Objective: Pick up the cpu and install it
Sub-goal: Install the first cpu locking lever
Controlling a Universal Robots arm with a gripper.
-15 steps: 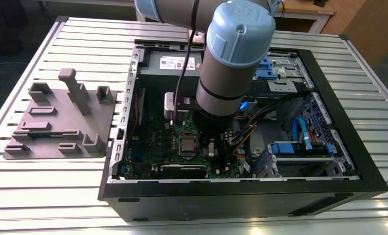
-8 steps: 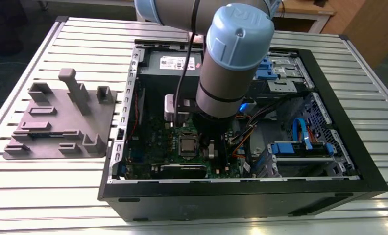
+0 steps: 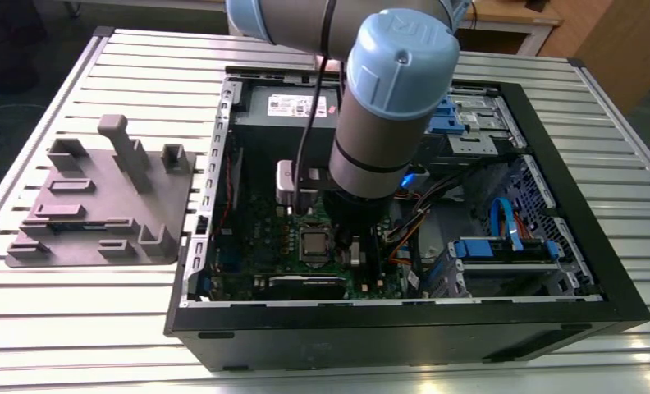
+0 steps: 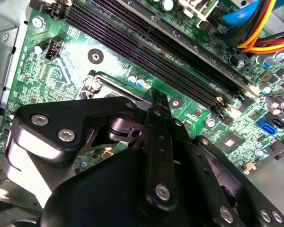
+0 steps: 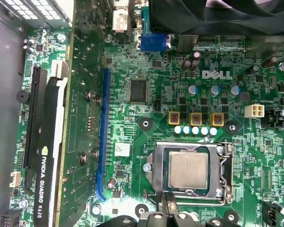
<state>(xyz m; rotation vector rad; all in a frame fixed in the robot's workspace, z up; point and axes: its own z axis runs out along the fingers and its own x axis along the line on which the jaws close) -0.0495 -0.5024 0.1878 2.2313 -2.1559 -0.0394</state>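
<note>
The cpu (image 5: 188,171), a flat square chip with a silvery-grey top, lies flat inside the open silver socket frame (image 5: 224,166) on the green motherboard. In the exterior view the cpu (image 3: 314,244) sits in the middle of the open computer case, just beside the arm's lower end. My gripper (image 5: 169,203) hovers at the socket's edge with its two thin black fingers pressed together and nothing between them. In the second wrist view the gripper (image 4: 156,98) points at the board next to a corner of the socket frame (image 4: 93,86).
The black case wall (image 3: 391,324) rings the board. Long black memory slots (image 4: 146,52) run past the socket. A graphics card (image 5: 48,156) stands on edge beside it. Orange and blue cables (image 4: 255,23) and a drive cage (image 3: 501,256) lie nearby. A grey fixture plate (image 3: 95,205) sits outside the case.
</note>
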